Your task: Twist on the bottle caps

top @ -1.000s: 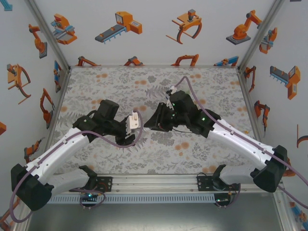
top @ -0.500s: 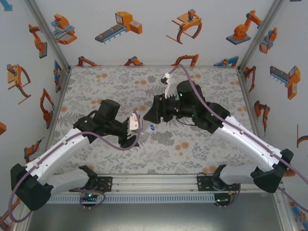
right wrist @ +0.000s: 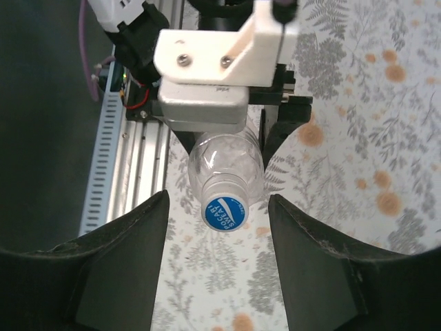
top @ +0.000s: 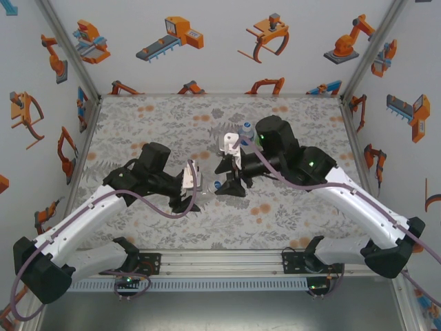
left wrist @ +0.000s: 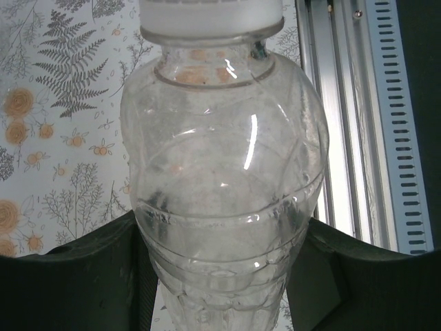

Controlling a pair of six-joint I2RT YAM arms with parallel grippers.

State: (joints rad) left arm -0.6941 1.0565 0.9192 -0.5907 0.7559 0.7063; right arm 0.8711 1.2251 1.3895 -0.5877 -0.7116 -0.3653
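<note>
Top view: at frame centre, above the floral worktop [top: 138, 117], the left jaws gripped a clear plastic bottle [top: 196, 185] lying sideways, its blue-and-white round cap [top: 218, 184] already on.

Left wrist: the cap sat at the top edge.

Right wrist: the right jaws were spread, flanking the cap without touching it, with nothing held between them. Tightening probably remained.

The light is bright and even on the white walls [top: 220, 76]. Only soft, faint shadows lie on the table [top: 138, 117]. White shiny streaks sit on the clear bottle [left wrist: 220, 193]. On the right gripper [right wrist: 218, 203], the dark fingers [right wrist: 117, 269] look a bit blurry.
</note>
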